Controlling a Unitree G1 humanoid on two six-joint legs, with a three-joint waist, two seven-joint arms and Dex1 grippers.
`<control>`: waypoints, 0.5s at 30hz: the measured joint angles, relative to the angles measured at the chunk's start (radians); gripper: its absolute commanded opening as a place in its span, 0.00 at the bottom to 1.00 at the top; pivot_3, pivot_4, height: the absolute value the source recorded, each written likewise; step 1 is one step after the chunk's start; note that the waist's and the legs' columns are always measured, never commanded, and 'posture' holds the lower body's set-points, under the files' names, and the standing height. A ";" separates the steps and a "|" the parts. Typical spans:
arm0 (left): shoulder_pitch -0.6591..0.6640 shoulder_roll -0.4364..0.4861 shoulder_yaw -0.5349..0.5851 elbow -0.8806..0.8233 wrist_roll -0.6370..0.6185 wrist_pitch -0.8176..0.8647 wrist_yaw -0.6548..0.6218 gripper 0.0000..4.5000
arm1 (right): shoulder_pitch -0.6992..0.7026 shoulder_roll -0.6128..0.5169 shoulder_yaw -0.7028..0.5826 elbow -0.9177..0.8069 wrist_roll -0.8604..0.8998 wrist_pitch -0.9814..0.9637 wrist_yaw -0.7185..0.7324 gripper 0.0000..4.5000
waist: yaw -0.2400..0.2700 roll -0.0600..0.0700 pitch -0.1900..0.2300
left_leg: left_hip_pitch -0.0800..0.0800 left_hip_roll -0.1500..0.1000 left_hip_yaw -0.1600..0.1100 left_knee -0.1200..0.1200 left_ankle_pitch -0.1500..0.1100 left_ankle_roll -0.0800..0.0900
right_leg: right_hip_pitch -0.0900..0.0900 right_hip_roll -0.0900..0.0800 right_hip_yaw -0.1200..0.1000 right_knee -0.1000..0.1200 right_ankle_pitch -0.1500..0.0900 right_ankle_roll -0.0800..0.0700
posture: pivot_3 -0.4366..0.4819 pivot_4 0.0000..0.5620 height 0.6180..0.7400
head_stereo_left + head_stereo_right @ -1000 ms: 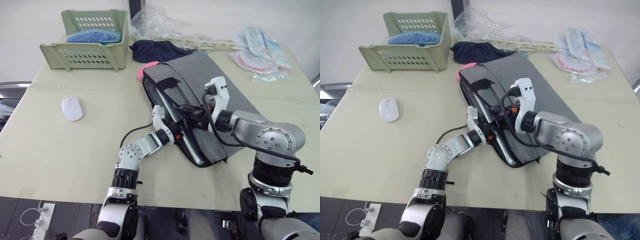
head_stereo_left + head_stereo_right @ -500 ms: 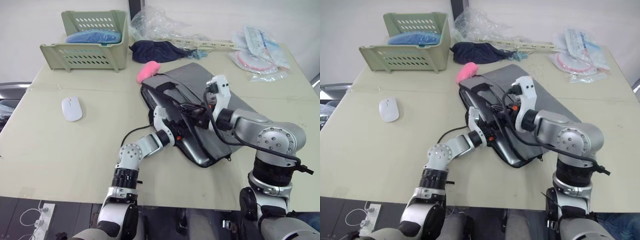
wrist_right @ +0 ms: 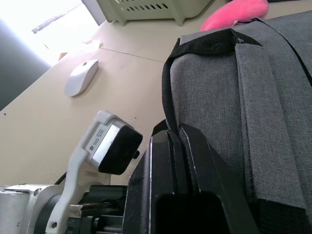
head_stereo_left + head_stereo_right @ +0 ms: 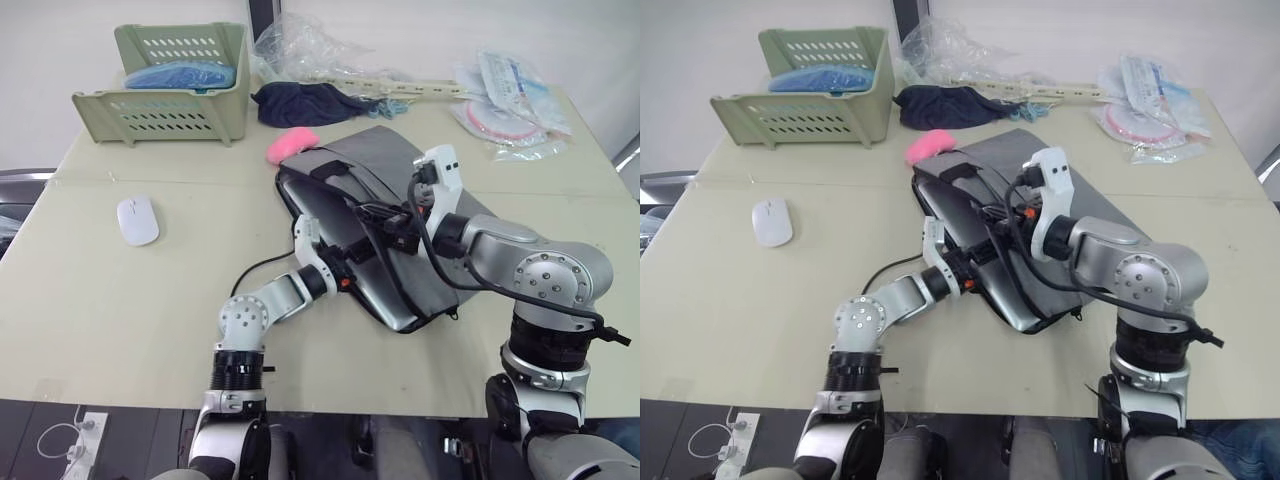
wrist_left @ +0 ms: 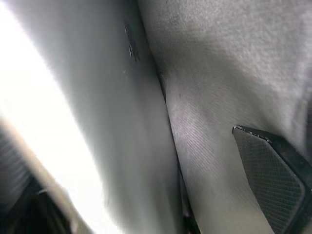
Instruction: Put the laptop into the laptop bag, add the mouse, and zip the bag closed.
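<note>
Right gripper (image 3: 176, 141) fingers pinched on black strap of laptop bag (image 4: 400, 190), left gripper (image 4: 345, 262) inside bag mouth against laptop (image 4: 365, 275) — finger spread unreadable, mouse (image 4: 137, 219) apart on table (image 4: 120, 300)

The laptop bag (image 4: 400, 190) is grey woven fabric with black strap handles (image 3: 207, 41) and black zipper trim. The laptop (image 4: 375, 285) shows silver at the bag's mouth. The mouse (image 4: 137, 220) is plain white. A fluffy plush charm (image 4: 290, 144) is bright pink, and the cloth bundle (image 4: 305, 102) is dark navy. The slotted basket (image 4: 160, 110) is pale green and holds something blue. The surface (image 4: 120, 310) is a pale cream-beige. The clear packets (image 4: 510, 95) show white, pale blue and a ring of pink.
</note>
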 measured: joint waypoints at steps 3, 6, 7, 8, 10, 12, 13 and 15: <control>0.027 0.005 0.018 -0.032 -0.011 0.012 0.011 0.99 | 0.001 -0.003 0.008 0.015 0.000 -0.012 0.003 0.00 | 0.000 0.000 0.000 | 0.000 0.000 0.000 0.000 0.000 0.000 | 0.000 0.000 0.000 0.000 0.000 0.000 | 0.48 0.27 1.00; 0.037 0.007 0.030 -0.050 -0.019 0.020 0.027 0.99 | 0.004 -0.004 0.016 0.024 0.001 -0.014 0.004 0.00 | 0.001 0.000 0.000 | 0.000 0.000 0.000 0.000 0.000 0.000 | 0.000 0.000 0.000 0.000 0.000 0.000 | 0.48 0.27 1.00; 0.040 0.007 0.033 -0.053 -0.025 0.020 0.033 0.99 | 0.004 -0.006 0.018 0.024 0.002 -0.014 0.004 0.00 | 0.001 0.000 0.000 | 0.000 0.000 0.000 0.000 0.000 0.000 | 0.000 0.000 0.001 0.000 0.000 0.000 | 0.48 0.27 1.00; 0.047 0.007 0.039 -0.060 -0.031 0.020 0.038 0.99 | 0.004 -0.010 0.021 0.025 0.003 -0.015 0.004 0.00 | 0.001 0.000 0.000 | 0.000 0.000 0.000 0.000 0.000 0.000 | 0.000 0.000 0.000 0.000 0.000 0.000 | 0.48 0.27 1.00; 0.058 0.007 0.047 -0.076 -0.033 0.020 0.046 0.99 | 0.004 -0.014 0.025 0.026 0.006 -0.018 0.005 0.00 | 0.000 0.000 0.000 | 0.000 0.000 0.000 0.000 0.000 0.000 | 0.000 0.000 0.000 0.000 0.000 0.000 | 0.48 0.27 1.00; 0.063 0.009 0.057 -0.083 -0.038 0.019 0.055 0.99 | 0.004 -0.017 0.026 0.027 0.008 -0.023 0.005 0.00 | 0.001 0.000 0.000 | 0.000 0.000 0.000 0.001 0.000 0.000 | 0.000 0.000 0.000 0.000 0.000 0.000 | 0.48 0.27 1.00; 0.064 0.011 0.062 -0.083 -0.043 0.019 0.058 0.90 | 0.005 -0.017 0.026 0.028 0.009 -0.026 0.005 0.00 | 0.001 0.000 0.000 | 0.000 0.000 0.000 0.001 0.000 0.000 | 0.000 0.000 0.001 0.000 0.000 0.000 | 0.48 0.27 1.00; 0.065 0.012 0.068 -0.083 -0.044 0.019 0.069 0.79 | 0.005 -0.018 0.027 0.028 0.009 -0.028 0.005 0.00 | 0.001 0.000 0.000 | 0.000 0.000 0.000 0.001 0.000 0.000 | 0.000 0.000 0.001 0.000 0.000 0.000 | 0.48 0.27 1.00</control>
